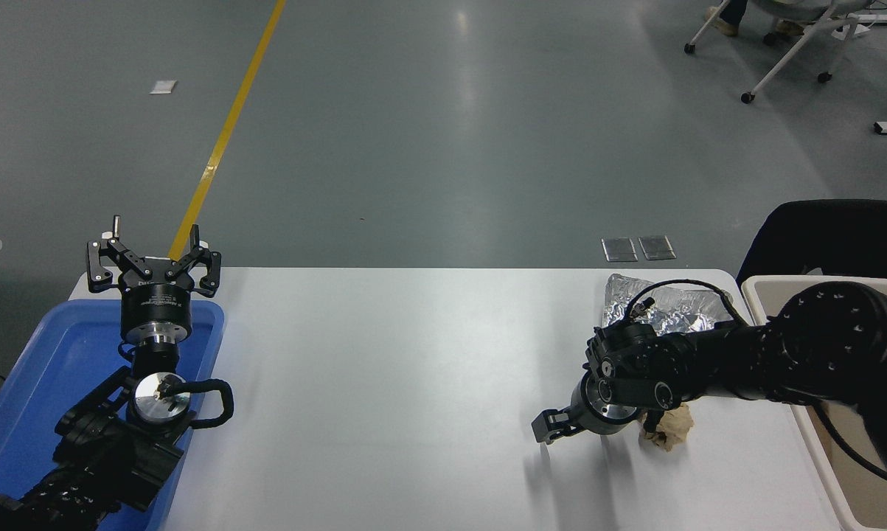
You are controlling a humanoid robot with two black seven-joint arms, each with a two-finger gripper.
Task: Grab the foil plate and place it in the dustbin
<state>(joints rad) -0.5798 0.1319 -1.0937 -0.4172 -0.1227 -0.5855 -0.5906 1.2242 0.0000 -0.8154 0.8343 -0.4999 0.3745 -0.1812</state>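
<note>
The foil plate (664, 307) lies crinkled and silver near the table's far right edge, partly hidden behind my right arm. My right gripper (602, 430) hangs in front of it, closer to me, low over the table with its fingers spread open and nothing between them. One fingertip (550, 427) points left; the other overlaps a crumpled brown paper ball (672, 428). The cream dustbin (830, 487) stands just off the table's right side, mostly covered by my right arm. My left gripper (154, 254) is parked open at the far left.
A shallow blue tray (30, 391) sits under the left arm at the table's left end. A black chair back (834, 236) rises behind the dustbin. Wheeled chair legs (775, 59) stand on the grey floor far off.
</note>
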